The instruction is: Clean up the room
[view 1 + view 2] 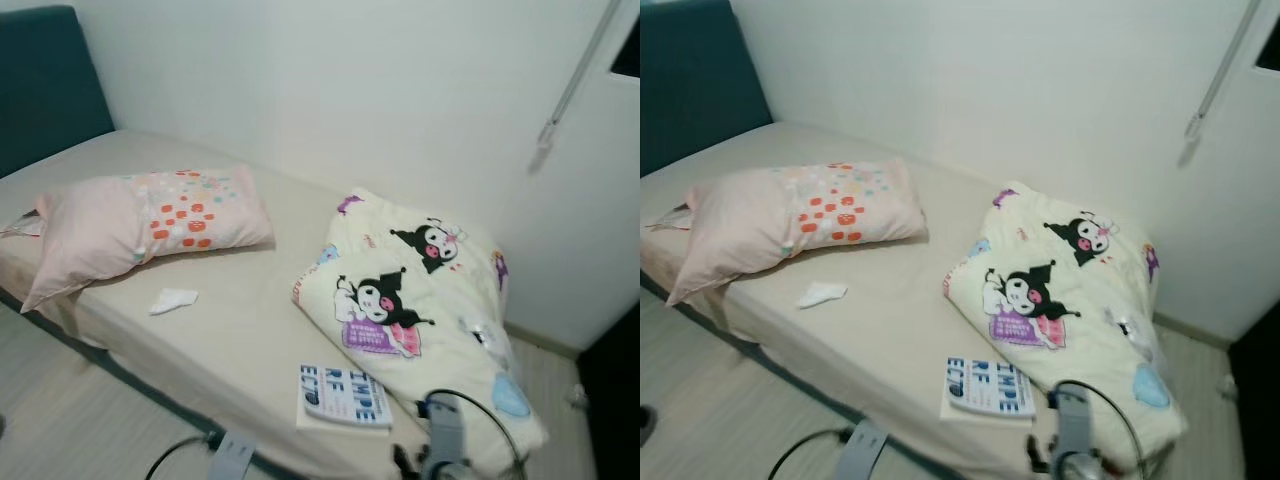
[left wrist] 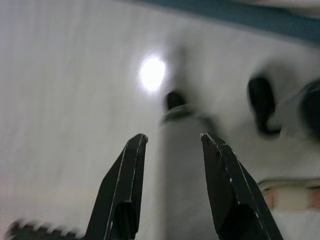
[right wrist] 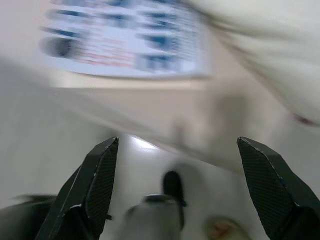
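**Now at the bedside: both grippers low and empty, clutter waiting on the mattress**

Down at the near edge, the left gripper (image 2: 172, 150) hangs over pale floor, its two black fingers (image 2: 122, 190) parted with nothing between them; the robot's own leg and foot sit blurred beyond the tips. Over on the other side, the right gripper (image 3: 177, 165) is spread wider still, fingers (image 3: 95, 185) released and empty, pointing down at the near edge of the bed with the book (image 3: 125, 40) blurred well past the fingertips, not touching either one.

Up on the bed (image 1: 240, 330) now. Closest to us, that book (image 1: 340, 397) with big blue letters on its cover lies flat at the near edge of the mattress, just beside the quilt. The quilt (image 1: 420, 310), cream with black-and-white cartoon figures, is bunched in a heap on the right half of the bed, its lower corner drooping over the edge.

Moving left, a small crumpled white tissue (image 1: 173, 299) sits alone on the bare sheet, apart from everything. Behind it, the pink pillow (image 1: 140, 230) with orange and pastel dots lies slanted across the mattress, one end reaching the bed's left edge. Farther still, the dark teal headboard (image 1: 45, 85) stands in the corner against the white wall (image 1: 350, 90).
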Robot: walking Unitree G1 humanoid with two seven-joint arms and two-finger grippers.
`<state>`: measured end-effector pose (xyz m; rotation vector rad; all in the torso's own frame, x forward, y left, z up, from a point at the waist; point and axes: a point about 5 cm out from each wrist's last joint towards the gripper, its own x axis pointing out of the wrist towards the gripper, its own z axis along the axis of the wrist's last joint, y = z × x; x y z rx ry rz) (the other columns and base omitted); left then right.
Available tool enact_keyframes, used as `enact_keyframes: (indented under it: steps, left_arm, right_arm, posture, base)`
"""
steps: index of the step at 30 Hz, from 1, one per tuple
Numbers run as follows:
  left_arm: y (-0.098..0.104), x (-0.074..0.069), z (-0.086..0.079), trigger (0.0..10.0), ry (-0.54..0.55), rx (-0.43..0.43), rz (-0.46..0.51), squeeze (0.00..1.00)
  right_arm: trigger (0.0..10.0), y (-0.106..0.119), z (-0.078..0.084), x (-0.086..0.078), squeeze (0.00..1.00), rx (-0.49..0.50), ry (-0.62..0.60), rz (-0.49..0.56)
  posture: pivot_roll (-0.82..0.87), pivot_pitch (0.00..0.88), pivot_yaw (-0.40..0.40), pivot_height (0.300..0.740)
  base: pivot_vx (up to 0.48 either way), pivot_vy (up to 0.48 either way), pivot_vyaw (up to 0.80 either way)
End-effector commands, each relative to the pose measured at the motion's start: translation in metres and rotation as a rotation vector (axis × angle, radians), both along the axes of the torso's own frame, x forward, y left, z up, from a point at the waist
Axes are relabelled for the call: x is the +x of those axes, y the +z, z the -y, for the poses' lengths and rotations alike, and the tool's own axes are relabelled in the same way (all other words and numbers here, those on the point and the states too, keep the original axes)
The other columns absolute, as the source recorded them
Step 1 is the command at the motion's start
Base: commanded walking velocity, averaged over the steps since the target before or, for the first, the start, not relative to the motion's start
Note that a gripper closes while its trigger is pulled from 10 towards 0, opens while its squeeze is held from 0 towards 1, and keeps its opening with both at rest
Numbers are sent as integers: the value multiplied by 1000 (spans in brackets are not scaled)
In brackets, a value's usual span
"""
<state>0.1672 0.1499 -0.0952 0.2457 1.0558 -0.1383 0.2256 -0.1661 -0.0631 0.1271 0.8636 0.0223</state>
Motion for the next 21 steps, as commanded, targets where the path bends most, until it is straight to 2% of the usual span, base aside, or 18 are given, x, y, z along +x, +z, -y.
enact_keyframes:
  steps: [1,5,12,14,18,19,20,21]
  left_arm:
    - [1,2,5,10000,6,-11,5,0]
    - [0,1,5,10000,5,-9,3,0]
    - [0,0,5,10000,30,-8,5,0]
    - [0,0,4,10000,108,-17,36,0]
    - [1,0,4,10000,175,-34,72,0]
    - [10,15,-23,10000,223,-36,130,0]
    - [10,15,-23,10000,223,-36,130,0]
    - [17,26,-43,10000,246,-32,166,0]
  right_arm:
    - [10000,-5,15,-11,0,-5,-58,-37]
    - [10000,-2,17,-5,0,4,-84,-40]
    - [10000,9,22,11,0,61,-145,24]
    - [10000,24,28,30,0,116,-215,108]
    - [10000,32,30,40,0,166,-257,154]
    - [10000,39,30,48,0,207,-276,191]
    - [10000,39,30,48,0,207,-276,191]
    - [10000,42,30,52,0,226,-283,208]
  posture:
    - [-96,0,-47,740]
    - [-96,0,-47,740]
    - [-95,0,-47,720]
    - [-97,0,-50,705]
    - [-98,0,-52,690]
    - [-96,0,-54,680]
    - [-96,0,-54,680]
    - [-96,0,-54,675]
  base:
    - [0,0,0]
    - [0,0,0]
    - [0,0,0]
    - [0,0,0]
    - [0,0,0]
    - [0,0,0]
    - [0,0,0]
    - [0,0,0]
